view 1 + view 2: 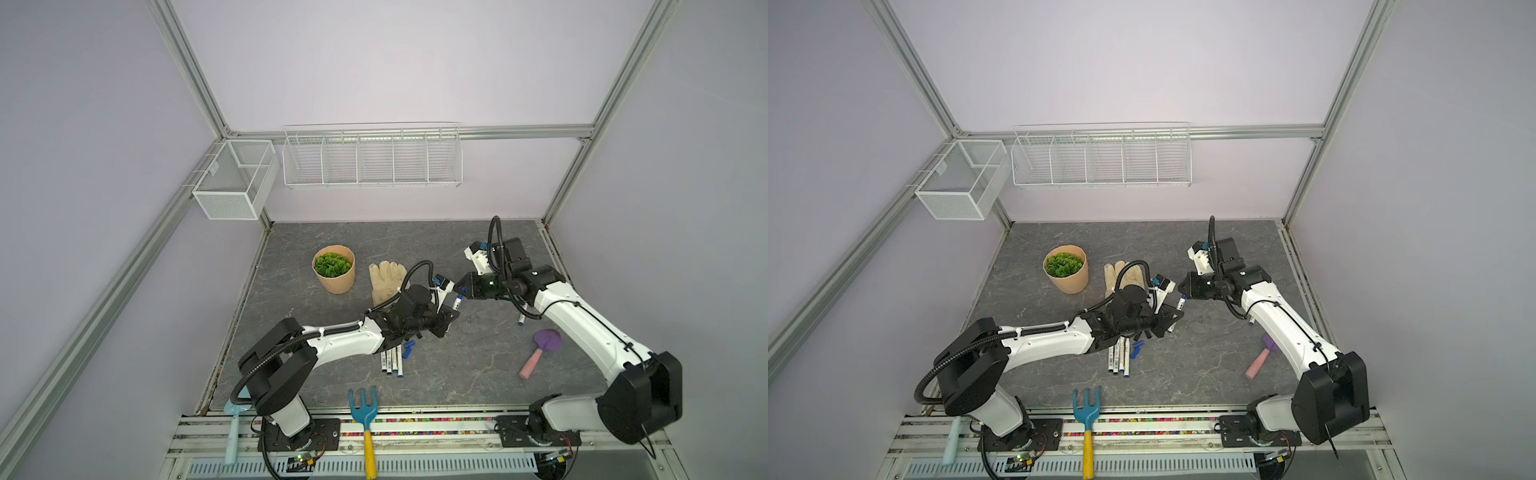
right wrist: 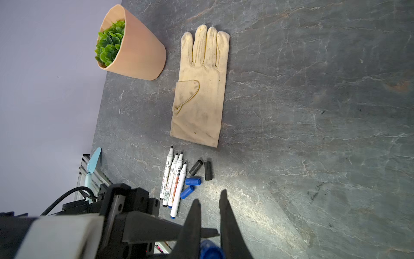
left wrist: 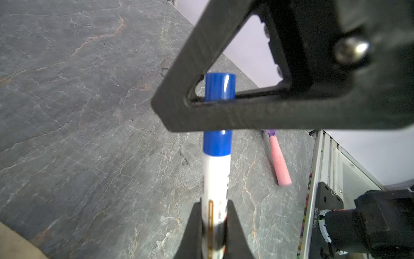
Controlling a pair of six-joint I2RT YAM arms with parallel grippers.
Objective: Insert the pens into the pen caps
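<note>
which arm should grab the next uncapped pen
left, probably: the four uncapped pens lie under its wrist, on its side. the left gripper is shut on the capped pen, whose blue cap the right gripper grips, so it must set that down first.

Soft, even, fairly bright light fills all views; shadows on the grey marbled stone worktop are weak. In both top views the silver aluminium frame bars bend near the edges. In the left wrist view the glossy blue plastic cap carries a thin white glare streak. In the right wrist view the black right tool is out of focus.
</note>
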